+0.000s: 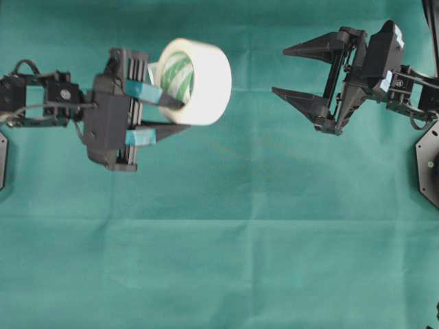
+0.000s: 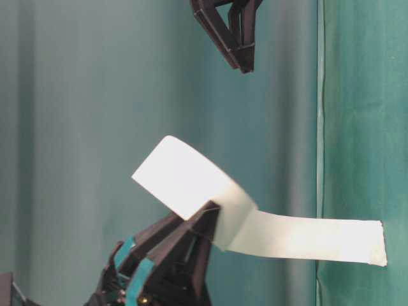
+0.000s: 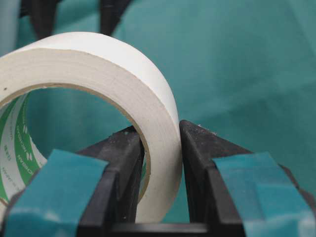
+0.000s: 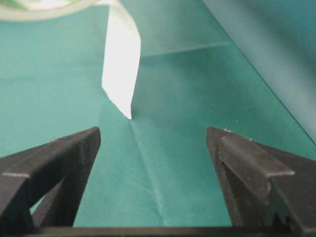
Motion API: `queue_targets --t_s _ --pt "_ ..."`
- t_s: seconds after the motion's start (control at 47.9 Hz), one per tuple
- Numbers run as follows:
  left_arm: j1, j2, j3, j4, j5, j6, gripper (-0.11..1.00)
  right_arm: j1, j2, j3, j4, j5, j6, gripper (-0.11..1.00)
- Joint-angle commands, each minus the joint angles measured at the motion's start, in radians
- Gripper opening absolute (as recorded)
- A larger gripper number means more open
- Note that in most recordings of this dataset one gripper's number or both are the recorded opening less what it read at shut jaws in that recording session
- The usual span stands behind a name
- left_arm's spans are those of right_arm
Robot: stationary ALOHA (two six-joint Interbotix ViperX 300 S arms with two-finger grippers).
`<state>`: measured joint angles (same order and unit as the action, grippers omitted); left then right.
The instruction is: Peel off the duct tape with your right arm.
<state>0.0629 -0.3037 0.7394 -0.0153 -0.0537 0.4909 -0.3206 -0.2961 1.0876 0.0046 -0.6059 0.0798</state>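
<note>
Left end effector [image 1: 167, 115] pinches duct tape [image 1: 199, 81] wall, held off the table w/ tab [image 2: 319, 241] free for right end effector [image 1: 293, 72], spread, empty, well apart.

I see the duct tape [image 1: 199, 81] as a white roll, its inner core striped green and white with green lettering, and its loose tab [image 2: 319, 239] plain white. My left gripper [image 1: 177, 115] is black with teal strips on its fingers [image 3: 64, 182]. My right gripper [image 1: 291, 70] is plain black. The cloth [image 1: 219, 240] is teal-green all over.
</note>
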Motion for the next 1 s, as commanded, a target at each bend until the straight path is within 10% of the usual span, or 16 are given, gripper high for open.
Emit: queue_targets --t_s 0.0,0.982 --pt "-0.023 0.008 -0.041 -0.003 -0.014 -0.005 0.21 0.002 -0.014 -0.009 0.0 -0.005 0.002 0.65" --pt "-0.089 0.164 -0.121 -0.003 0.021 -0.055 0.21 0.018 -0.014 -0.002 0.0 -0.005 0.002 0.65"
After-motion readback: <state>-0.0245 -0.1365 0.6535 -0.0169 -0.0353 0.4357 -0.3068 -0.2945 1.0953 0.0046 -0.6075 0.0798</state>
